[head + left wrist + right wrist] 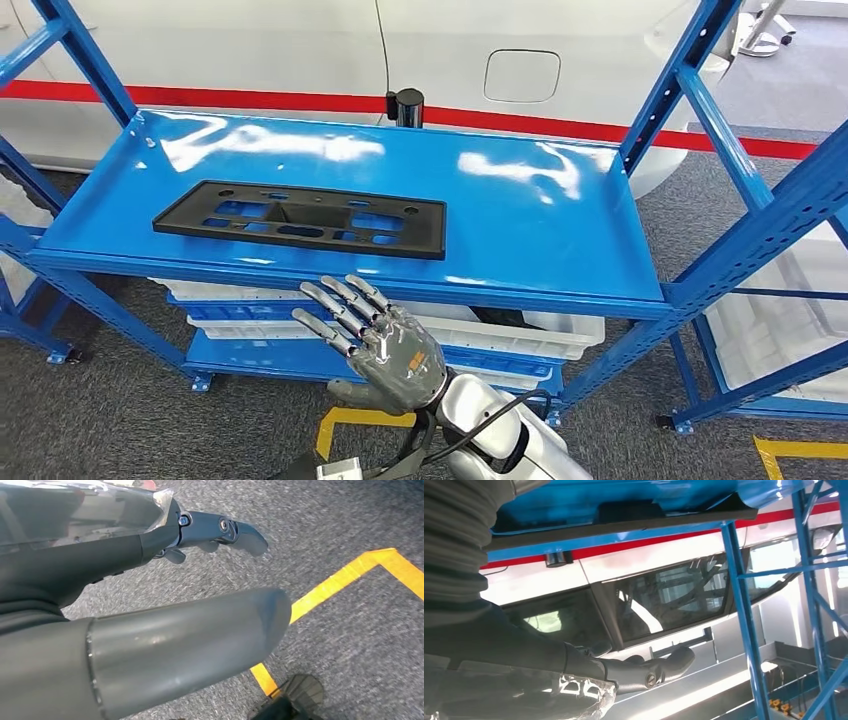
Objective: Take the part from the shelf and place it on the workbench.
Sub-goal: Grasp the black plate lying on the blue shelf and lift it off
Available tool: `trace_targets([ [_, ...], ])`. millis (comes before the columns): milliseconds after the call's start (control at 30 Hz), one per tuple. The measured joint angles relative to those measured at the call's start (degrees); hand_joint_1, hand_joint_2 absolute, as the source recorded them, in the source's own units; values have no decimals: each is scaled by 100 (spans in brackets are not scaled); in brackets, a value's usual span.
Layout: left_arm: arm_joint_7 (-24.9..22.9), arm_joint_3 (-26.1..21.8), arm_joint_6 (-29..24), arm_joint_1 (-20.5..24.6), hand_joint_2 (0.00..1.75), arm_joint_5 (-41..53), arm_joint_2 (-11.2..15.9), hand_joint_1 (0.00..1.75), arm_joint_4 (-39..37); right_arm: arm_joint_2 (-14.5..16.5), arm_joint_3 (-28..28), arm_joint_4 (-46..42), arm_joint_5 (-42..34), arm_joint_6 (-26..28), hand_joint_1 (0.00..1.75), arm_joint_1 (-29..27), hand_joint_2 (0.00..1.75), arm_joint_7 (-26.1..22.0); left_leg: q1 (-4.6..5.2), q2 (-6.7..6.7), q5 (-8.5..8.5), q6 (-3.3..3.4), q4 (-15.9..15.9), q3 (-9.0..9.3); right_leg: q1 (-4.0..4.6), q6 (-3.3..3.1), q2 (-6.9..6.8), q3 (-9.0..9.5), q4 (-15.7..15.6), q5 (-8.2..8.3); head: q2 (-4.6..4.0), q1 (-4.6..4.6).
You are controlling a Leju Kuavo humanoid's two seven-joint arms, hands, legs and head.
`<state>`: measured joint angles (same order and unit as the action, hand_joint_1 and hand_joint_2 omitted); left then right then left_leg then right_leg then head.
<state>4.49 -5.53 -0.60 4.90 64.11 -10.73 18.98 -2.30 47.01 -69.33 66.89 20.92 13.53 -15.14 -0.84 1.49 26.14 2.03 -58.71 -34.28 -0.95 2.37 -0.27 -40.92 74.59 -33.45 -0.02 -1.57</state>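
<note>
- Your left hand (150,615) hangs over grey carpet beside a yellow floor line (345,580); fingers extended, holding nothing.
- The black part (300,218) lies flat on the blue shelf (540,220), left of centre.
- Your right hand (375,340) hovers at the part's five o'clock, just before the shelf edge, fingers spread, holding nothing.

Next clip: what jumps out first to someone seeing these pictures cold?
The glossy blue shelf dominates the head view, with a flat black plastic part full of cut-outs lying on its left half. Just below the shelf's front edge, the right hand is raised with fingers spread, holding nothing. Behind the shelf stands a white car body with a red barrier belt in front of it.
</note>
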Motion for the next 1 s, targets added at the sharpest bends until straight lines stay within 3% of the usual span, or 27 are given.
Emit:
trace_targets([
  [33, -2, 8, -1, -1, 0, -16, 1, 0, 1, -3, 3, 0, 1, -13, 0, 1, 175, 1, 4, 51, 1, -1, -1, 4, 0, 34, 7, 63, -169, 105, 0, 0],
  [100, -5, 39, -2, -3, 0, -50, 0, 0, 11, -9, 13, 0, 1, -40, 0, 15, 175, 1, 8, 153, 5, -11, -3, 13, -1, 90, 95, 410, -948, 429, 0, -1],
  [167, -6, 73, -2, -8, 0, -62, -1, 0, 29, -22, 21, 0, -1, -48, 0, 40, 175, 1, 27, 239, 16, -50, -10, 10, 17, 69, 193, 692, -1522, 632, 0, 1],
  [200, -7, 83, -2, -13, 0, -64, -1, 0, 36, -30, 24, 0, -4, -48, 0, 52, 175, 0, 34, 265, 19, -77, -9, 4, 32, 37, 219, 739, -1611, 656, 0, 3],
  [267, -12, 101, -1, -26, 0, -68, 3, 0, 46, -29, 25, 0, -15, -48, 0, 74, 87, -6, 26, 283, 22, -141, -2, -1, 24, -34, 172, 757, -1627, 680, 0, 5],
  [333, -21, 141, -4, -38, 0, -80, 5, 0, 78, -9, 26, 0, -42, -49, 0, 95, 0, -15, 19, 134, 139, -203, -164, -67, -19, -121, 127, 783, -1662, 701, 0, 12],
  [400, -38, 198, -9, -52, 0, -112, 3, 0, 142, 8, 26, 0, -124, -64, 0, 87, 0, -18, 14, -55, 468, -252, -749, -341, -33, -188, 73, 807, -1677, 695, 0, 19],
  [467, -64, 256, -2, -101, 0, -169, 1, 0, 224, 14, 26, 0, -206, -85, 0, 48, 0, -16, -4, -102, 750, -293, -1440, -694, -26, -214, 21, 814, -1675, 681, 0, 21],
  [500, -79, 286, 7, -138, 0, -211, 3, 0, 270, 17, 26, 0, -216, -89, 0, 27, 44, -9, -16, -111, 747, -309, -1572, -773, -26, -215, 7, 816, -1674, 678, 0, 21],
  [533, -96, 317, 16, -173, 0, -262, 7, 0, 319, 20, 26, 0, -210, -86, 0, 12, 87, 9, -34, -121, 639, -322, -1491, -746, -30, -213, 0, 820, -1672, 676, 0, 22],
  [600, -139, 391, 27, -215, 0, -378, 15, 0, 412, 32, 25, 1, -157, -71, 0, 3, 175, 77, -76, -169, 254, -336, -807, -416, -36, -186, -3, 834, -1662, 658, 0, 21],
  [667, -181, 477, 29, -224, 0, -475, 15, 0, 487, 43, 20, 6, -105, -50, 0, 7, 175, 158, -79, -203, 34, -318, -193, -112, 5, -122, -5, 834, -1636, 623, 0, 13],
  [700, -200, 521, 28, -230, 0, -514, 14, 0, 517, 46, 19, 14, -88, -39, 0, 8, 175, 189, -73, -207, 8, -298, -64, -53, 29, -103, -8, 829, -1624, 606, 0, 7],
  [833, -274, 678, 15, -275, 0, -654, 13, 0, 627, 51, 8, 67, 4, 28, 0, 15, 175, 344, -36, -165, -3, -252, -28, -51, 31, -161, -33, 839, -1649, 600, 0, -4],
  [1000, -399, 902, 14, -310, 0, -893, 21, 0, 760, 63, -35, 175, 231, 68, 0, 41, 175, 694, -14, -133, 4, -209, -33, -51, 22, -129, -69, 883, -1707, 619, 0, -4],
])
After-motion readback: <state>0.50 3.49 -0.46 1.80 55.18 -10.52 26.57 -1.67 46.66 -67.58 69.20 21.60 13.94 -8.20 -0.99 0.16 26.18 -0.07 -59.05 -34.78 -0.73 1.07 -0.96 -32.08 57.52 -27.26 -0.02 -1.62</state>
